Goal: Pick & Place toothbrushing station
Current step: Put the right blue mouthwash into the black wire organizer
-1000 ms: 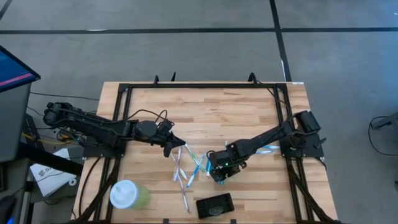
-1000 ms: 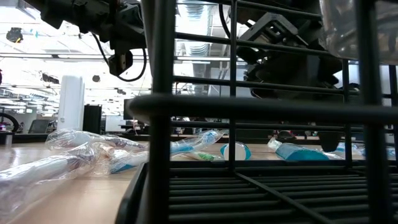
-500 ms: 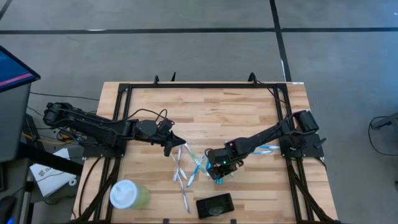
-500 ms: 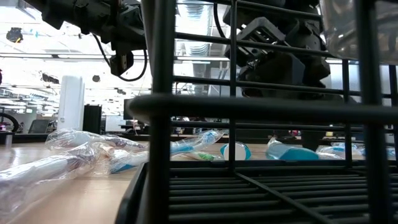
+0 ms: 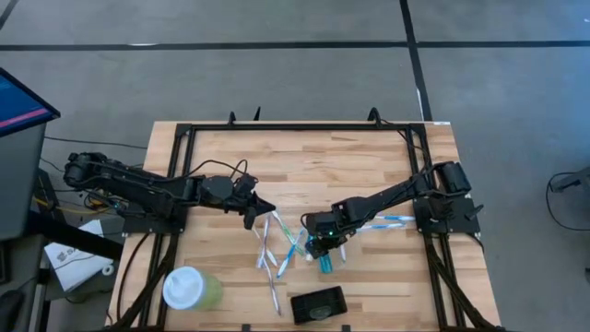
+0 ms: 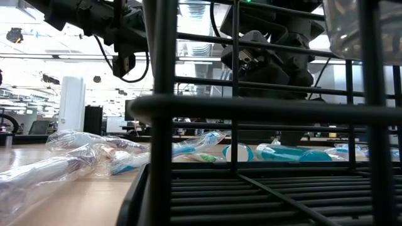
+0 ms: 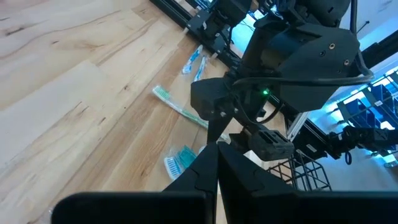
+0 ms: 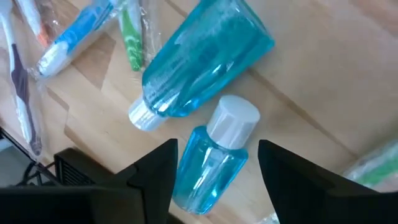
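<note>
The toothbrushing station consists of a black holder (image 5: 318, 304) and a loose set of wrapped toothbrushes (image 5: 277, 249) and teal tubes (image 5: 326, 264). The holder is the reference landmark; it lies flat at the near edge of the wooden desk (image 5: 304, 157), and its dark grid fills the foreground of the low view.

Position of parts, relative to the holder:
- Toothbrushes: scattered on the desk beyond the holder and toward the left arm's side, in clear wrappers. Two more wrapped brushes lie farther off, toward the right arm's base.
- Teal tubes: two, side by side and touching, on the desk just beyond the holder. Both have white caps. In the right wrist view the larger tube (image 8: 208, 59) lies beside the smaller tube (image 8: 214, 162).
- Pale green cup with white lid (image 5: 189, 289): well to the holder's left-arm side, near the desk corner.

Hands:
- Right hand (image 5: 324, 251): above the two tubes, just beyond the holder. Fingers released, spread to either side of the smaller tube, not touching it.
- Left hand (image 5: 261, 208): raised beyond the toothbrush pile, farther from the holder. Fingers clenched together, grasping nothing.

No brand, label or writing can be read on any item.
</note>
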Motion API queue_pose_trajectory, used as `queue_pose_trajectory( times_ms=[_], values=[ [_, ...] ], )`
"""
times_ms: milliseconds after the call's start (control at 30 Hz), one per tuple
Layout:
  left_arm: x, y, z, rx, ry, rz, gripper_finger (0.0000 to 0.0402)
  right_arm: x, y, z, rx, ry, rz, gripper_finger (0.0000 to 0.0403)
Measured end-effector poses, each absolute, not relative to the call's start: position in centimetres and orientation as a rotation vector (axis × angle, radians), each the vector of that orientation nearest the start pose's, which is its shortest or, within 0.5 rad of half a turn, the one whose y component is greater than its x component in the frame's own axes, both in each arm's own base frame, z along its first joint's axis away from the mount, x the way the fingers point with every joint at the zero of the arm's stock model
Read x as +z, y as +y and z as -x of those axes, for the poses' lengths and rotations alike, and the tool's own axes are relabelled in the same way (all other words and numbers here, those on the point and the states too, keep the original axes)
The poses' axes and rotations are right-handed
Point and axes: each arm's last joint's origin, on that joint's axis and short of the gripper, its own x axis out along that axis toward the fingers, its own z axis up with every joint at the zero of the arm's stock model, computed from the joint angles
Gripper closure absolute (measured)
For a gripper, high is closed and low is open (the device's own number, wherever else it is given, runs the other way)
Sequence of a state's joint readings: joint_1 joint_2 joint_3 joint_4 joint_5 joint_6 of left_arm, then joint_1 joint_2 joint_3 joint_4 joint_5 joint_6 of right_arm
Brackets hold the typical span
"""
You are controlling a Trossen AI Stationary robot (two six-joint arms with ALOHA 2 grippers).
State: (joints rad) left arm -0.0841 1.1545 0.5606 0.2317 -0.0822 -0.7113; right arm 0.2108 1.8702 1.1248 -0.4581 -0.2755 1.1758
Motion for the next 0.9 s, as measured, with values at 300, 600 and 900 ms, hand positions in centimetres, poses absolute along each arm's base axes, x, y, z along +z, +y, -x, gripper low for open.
queue_pose_trajectory(
  times_ms=[300,600,900],
  values=[
    [22.3,-1.8,-24.0,0.127,0.345,0.677,0.04,14.3,10.5,-33.4,-0.444,1.342,-1.085,0.0189],
    [22.3,-1.8,-24.0,0.121,0.348,0.694,0.04,17.0,12.9,-34.2,-0.526,1.202,-1.009,0.0189],
    [22.3,-2.2,-23.9,0.108,0.353,0.702,0.04,17.0,14.6,-33.5,-0.597,1.145,-1.02,0.0189]
  ],
)
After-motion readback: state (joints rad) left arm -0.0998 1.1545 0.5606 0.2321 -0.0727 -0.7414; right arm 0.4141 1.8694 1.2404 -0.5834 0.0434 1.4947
